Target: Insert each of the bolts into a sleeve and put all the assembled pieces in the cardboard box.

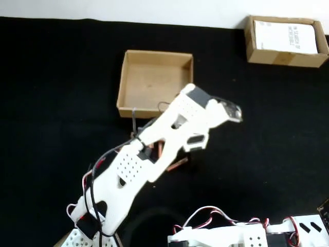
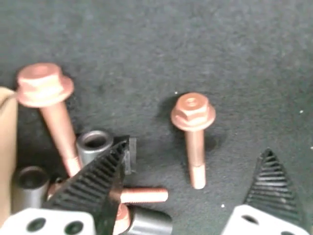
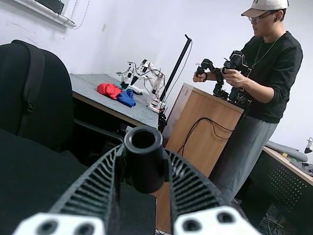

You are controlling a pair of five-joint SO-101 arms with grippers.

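Copper flanged hex-head bolt (image 2: pixel 193 128) lies on the black cloth (image 2: pixel 244 58), dead centre between the left gripper's (image 2: pixel 195 147) spread fingers, shank pointing back toward the wrist. That arm's nearer! Right gripper (image 3: pixel 144 154) is clamped on a dark cylindrical sleeve (image 3: pixel 145 171).

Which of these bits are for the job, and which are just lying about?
For the job: copper bolts, grey sleeves, held sleeve, open cardboard box.
Lying about: second box holding paper, black chair, red cloth.

arm (image 1: pixel 154 139) above bolts (image 1: pixel 177 164), cardboard box (image 1: pixel 149 111) behind
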